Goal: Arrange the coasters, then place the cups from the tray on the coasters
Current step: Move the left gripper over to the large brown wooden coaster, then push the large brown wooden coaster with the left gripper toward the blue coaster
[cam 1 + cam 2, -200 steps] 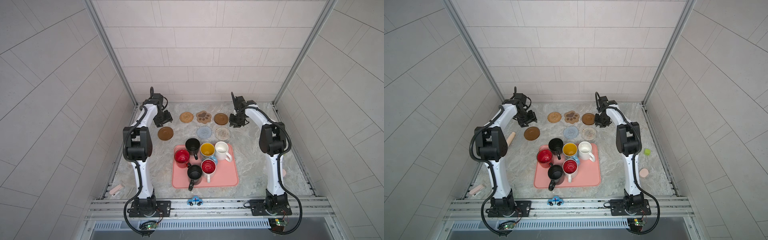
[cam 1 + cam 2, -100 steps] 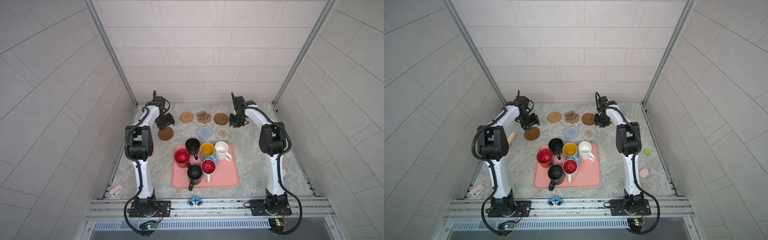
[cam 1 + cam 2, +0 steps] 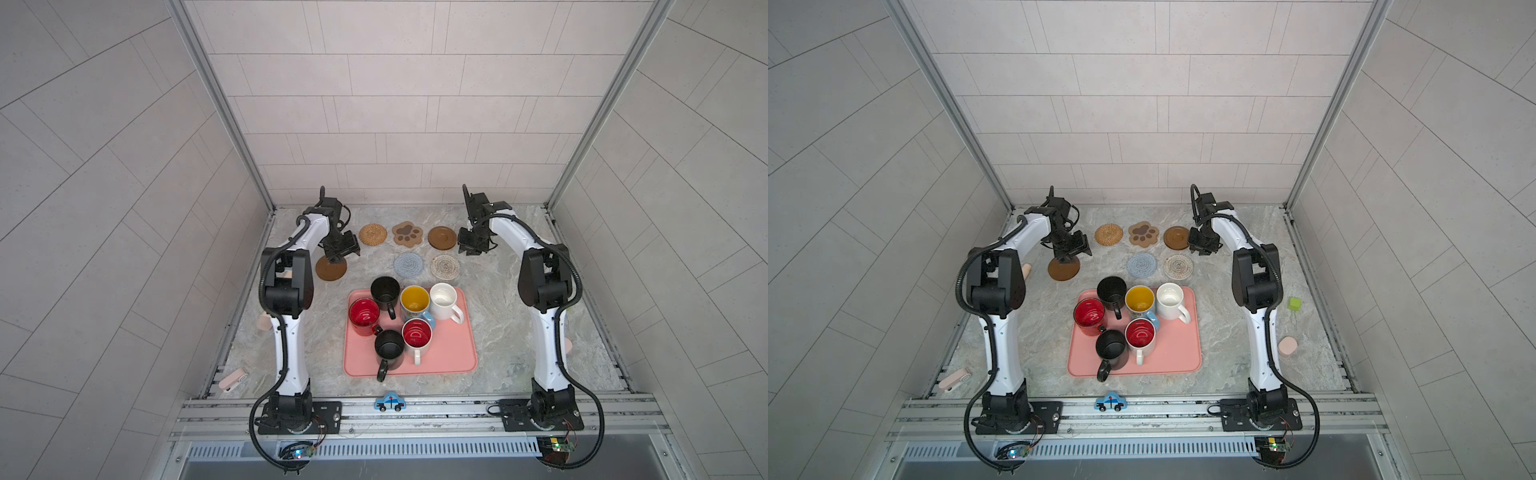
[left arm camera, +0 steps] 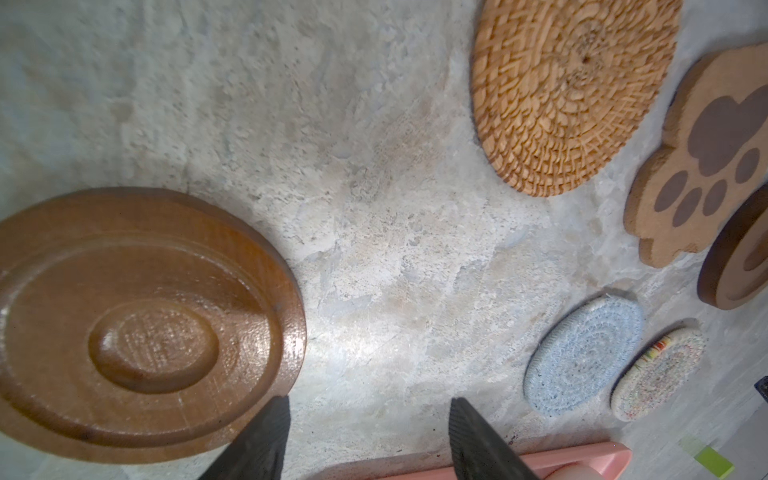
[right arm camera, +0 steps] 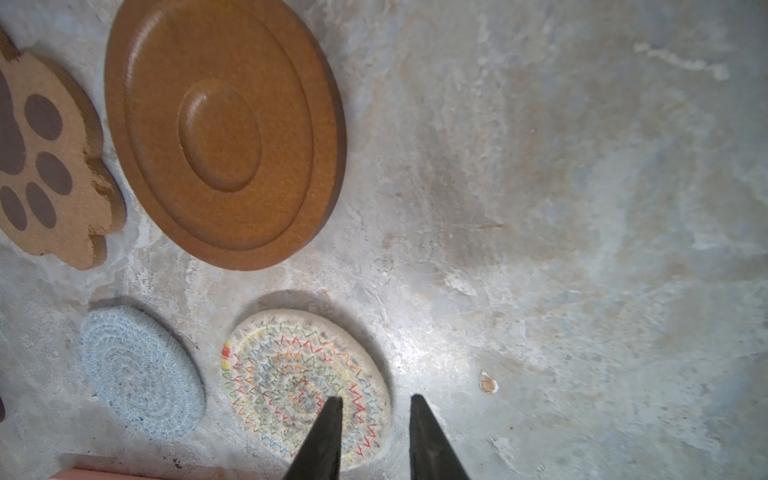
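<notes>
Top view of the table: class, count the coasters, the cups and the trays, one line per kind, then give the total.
Coasters: 6 (rattan, paw-shaped, two brown wooden, grey-blue, cream)
Cups: 6 (two black, red, white with red inside, cream-white, blue with yellow inside)
Tray: 1
Total: 13

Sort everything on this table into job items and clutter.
Job: rattan coaster, paw coaster, right wooden coaster, left wooden coaster, blue crochet coaster, cream crochet coaster, six cups, tray.
Clutter: toy car, green block, pink puck, pink gadget, tan peg.
</notes>
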